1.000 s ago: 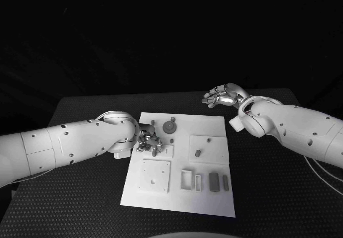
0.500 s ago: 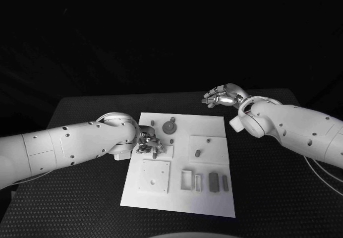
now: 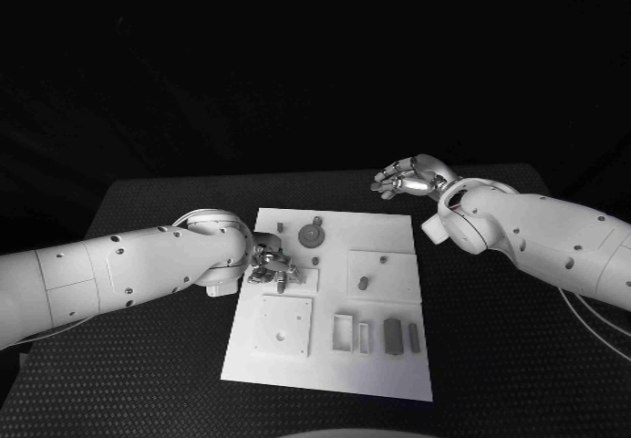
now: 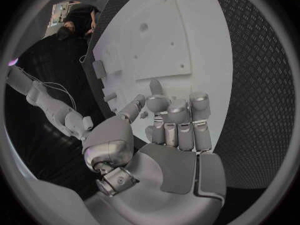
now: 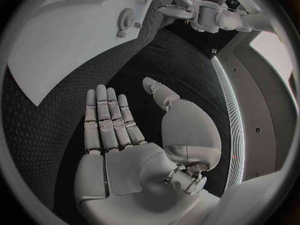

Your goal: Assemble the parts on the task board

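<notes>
- white task board (image 3: 384,370) lies flat mid-table, long side running away from the robot
- small grey parts (image 3: 393,334) lie on it, round gear-like part (image 3: 312,234) near the far end

White task board (image 3: 395,365), grey parts (image 3: 392,334), black dimpled table (image 3: 158,365).

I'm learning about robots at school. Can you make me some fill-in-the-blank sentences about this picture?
1. The task board is the colour ____.
2. The left robot hand is over the board's ____ edge.
3. The right robot hand holds ____.
4. The round gear lies on the ____.

Missing words: white; left; nothing; board
</notes>
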`<move>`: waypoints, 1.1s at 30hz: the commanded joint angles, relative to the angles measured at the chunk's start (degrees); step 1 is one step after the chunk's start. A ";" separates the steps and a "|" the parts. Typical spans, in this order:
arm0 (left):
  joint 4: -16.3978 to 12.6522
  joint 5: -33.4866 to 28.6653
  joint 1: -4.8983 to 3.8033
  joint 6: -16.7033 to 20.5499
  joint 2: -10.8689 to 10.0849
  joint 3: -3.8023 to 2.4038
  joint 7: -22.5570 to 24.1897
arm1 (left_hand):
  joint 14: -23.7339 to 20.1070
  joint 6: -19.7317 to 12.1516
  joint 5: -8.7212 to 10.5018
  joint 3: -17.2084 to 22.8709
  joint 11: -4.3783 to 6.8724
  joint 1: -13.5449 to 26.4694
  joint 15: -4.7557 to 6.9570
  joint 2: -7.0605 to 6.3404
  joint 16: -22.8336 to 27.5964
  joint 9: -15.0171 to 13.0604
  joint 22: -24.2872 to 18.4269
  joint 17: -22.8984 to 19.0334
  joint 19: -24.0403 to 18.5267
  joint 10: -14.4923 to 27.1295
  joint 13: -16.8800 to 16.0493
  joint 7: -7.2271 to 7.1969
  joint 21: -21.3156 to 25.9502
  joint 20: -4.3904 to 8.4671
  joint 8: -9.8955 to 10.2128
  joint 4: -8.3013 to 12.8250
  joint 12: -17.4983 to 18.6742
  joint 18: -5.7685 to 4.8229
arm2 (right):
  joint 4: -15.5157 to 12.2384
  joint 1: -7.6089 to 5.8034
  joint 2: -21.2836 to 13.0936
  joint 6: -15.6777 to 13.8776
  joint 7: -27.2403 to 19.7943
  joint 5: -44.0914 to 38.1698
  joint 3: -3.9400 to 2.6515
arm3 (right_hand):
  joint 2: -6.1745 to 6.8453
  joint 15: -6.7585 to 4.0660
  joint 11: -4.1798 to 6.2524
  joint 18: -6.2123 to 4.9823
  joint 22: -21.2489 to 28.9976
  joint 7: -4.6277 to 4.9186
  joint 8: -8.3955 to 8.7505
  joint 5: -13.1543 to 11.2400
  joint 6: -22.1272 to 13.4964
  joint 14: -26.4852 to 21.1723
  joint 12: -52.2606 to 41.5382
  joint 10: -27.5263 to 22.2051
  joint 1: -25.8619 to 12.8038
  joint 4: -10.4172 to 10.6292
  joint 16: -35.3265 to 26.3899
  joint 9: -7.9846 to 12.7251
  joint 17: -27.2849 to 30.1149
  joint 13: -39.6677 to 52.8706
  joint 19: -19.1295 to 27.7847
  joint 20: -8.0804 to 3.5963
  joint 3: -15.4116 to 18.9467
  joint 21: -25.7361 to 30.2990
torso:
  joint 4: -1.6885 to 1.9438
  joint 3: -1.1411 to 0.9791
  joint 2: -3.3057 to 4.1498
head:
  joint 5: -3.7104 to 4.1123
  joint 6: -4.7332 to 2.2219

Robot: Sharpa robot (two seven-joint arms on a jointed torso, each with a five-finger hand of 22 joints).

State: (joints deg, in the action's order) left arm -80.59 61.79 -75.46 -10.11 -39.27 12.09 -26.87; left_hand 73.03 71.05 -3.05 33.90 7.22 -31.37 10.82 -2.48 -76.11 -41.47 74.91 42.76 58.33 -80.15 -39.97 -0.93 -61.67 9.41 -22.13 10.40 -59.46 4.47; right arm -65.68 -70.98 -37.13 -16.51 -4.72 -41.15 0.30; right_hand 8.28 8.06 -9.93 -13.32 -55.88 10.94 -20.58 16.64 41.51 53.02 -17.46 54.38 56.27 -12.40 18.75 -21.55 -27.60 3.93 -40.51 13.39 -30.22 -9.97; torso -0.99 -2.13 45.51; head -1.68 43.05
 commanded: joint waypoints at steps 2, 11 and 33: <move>-0.54 0.23 0.00 1.23 -0.34 -0.10 0.33 | -0.20 -0.40 0.28 -0.07 0.24 0.30 0.41 -1.63 -0.35 -0.09 0.66 -0.08 -0.36 -0.04 0.12 -0.22 -0.02 5.98 -0.10 -0.83 -0.25 0.59 | -0.02 0.03 0.04 0.55 -0.60 0.12 -0.02 | 0.09 0.38 -0.08 -0.39 -0.08 0.91 -0.12 0.26 0.30 -0.10 0.35 0.27 -0.47 0.02 -0.36 0.10 0.10 -0.04 0.18 0.03 0.20 0.31 | 0.00 -0.01 0.00 | 0.00 -0.03; -1.41 -2.41 -0.07 1.40 -1.21 -1.38 0.41 | -0.54 -1.27 0.26 -3.84 0.13 1.84 0.67 -2.71 -0.46 -0.21 0.72 -0.17 -0.81 0.18 0.15 -0.09 0.05 6.04 0.20 0.31 -0.33 0.83 | 0.16 0.03 0.14 0.53 -0.60 0.12 -0.02 | 0.12 0.40 -0.10 -0.38 -0.11 0.98 -0.10 0.29 0.25 -0.14 0.40 0.24 -0.49 0.02 -0.39 0.13 0.12 -0.04 0.20 0.03 0.22 0.37 | 0.03 0.01 -0.03 | -0.08 -0.43; 7.80 -5.92 -5.17 4.51 0.20 -5.36 5.04 | -7.31 -14.07 -0.94 -4.06 -4.70 -9.23 -2.47 -1.23 7.43 1.38 -1.73 -4.54 -6.02 7.24 3.83 4.89 6.43 3.80 6.29 4.45 6.88 -1.45 | 0.78 0.03 0.02 0.52 -0.61 0.15 -0.02 | 0.12 0.41 -0.11 -0.38 -0.16 1.01 -0.10 0.32 0.25 -0.16 0.46 0.27 -0.46 0.02 -0.41 0.16 0.13 -0.04 0.20 0.03 0.22 0.44 | 0.00 0.04 0.08 | -0.17 -2.58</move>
State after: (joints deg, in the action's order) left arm -73.16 54.34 -80.55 -6.99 -39.35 6.75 -24.07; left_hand 65.83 57.20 -3.94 29.81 2.50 -40.12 8.30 -3.76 -68.71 -40.05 73.18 38.22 52.46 -73.03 -36.16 4.09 -55.27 7.27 -16.15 14.93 -52.60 3.53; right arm -64.81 -70.98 -37.10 -16.51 -4.72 -41.14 0.30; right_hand 8.28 8.06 -9.93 -13.31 -55.98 10.94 -20.58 16.64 41.50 53.02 -17.24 54.37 56.27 -12.40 18.52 -21.44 -27.56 3.93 -40.51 13.39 -30.22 -9.75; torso -0.98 -2.15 45.51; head -1.90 40.60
